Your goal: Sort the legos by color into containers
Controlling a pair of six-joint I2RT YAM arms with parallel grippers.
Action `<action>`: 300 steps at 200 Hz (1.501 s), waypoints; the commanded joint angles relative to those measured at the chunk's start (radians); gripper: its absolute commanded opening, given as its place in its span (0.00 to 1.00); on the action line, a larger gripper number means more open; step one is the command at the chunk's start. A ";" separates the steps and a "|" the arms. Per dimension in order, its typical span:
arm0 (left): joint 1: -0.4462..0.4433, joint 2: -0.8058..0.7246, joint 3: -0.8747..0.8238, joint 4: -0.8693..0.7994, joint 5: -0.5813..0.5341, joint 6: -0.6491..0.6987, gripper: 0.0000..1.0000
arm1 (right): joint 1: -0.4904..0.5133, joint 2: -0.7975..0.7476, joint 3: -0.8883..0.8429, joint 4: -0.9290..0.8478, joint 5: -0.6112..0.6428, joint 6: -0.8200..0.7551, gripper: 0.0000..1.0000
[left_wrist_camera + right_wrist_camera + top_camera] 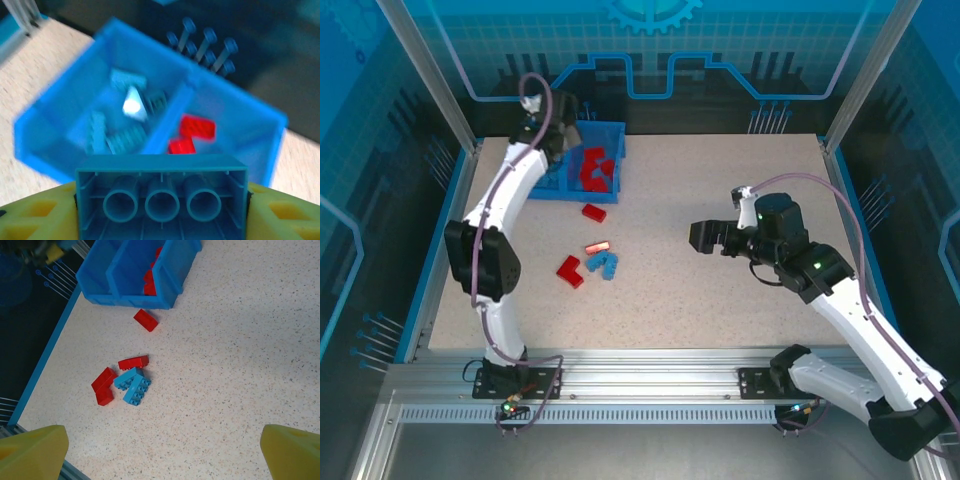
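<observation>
Legos are in three places. One blue brick (161,197) is gripped between the yellow fingers (35,217) of the left gripper (161,220). Its hollow underside, with three tubes, faces the wrist camera, and the jaws are partly closed on its sides. The brick hangs by the bin (45,135), and from above the left arm's end covers the bin's left compartment.

Inside the bin, the left compartment holds light blue bricks (125,135) and the right one holds red bricks (197,127), with the divider between them.

On the table (720,320), a lone red brick (594,212) lies near the bin's front wall without touching it. Nearer the arms is a cluster. It has a thin red piece (597,246), a blue pair (604,264) touching each other just below it, and a red L-shape (570,270) just to their left.

The right gripper (705,238) hovers over bare table well to the right of the cluster. Its jaws are spread wide with nothing between them.
</observation>
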 commanded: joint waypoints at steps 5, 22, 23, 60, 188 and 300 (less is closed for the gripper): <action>0.060 0.174 0.170 -0.043 0.034 0.034 0.47 | -0.016 -0.044 -0.006 -0.037 0.029 0.006 1.00; 0.096 0.290 0.337 -0.109 0.073 0.015 0.51 | -0.017 -0.072 -0.012 -0.043 0.042 0.006 1.00; 0.098 0.299 0.346 -0.114 0.075 0.013 0.52 | -0.016 -0.073 -0.013 -0.043 0.042 0.008 1.00; 0.149 0.408 0.488 -0.148 0.165 -0.048 0.70 | -0.016 -0.112 -0.012 -0.066 0.059 -0.001 1.00; 0.031 -0.552 -0.522 0.010 0.313 -0.104 0.85 | -0.021 0.040 -0.022 0.066 -0.012 0.001 1.00; -0.294 -0.627 -0.981 -0.031 0.368 0.201 0.84 | -0.021 0.096 -0.029 0.089 -0.043 0.015 1.00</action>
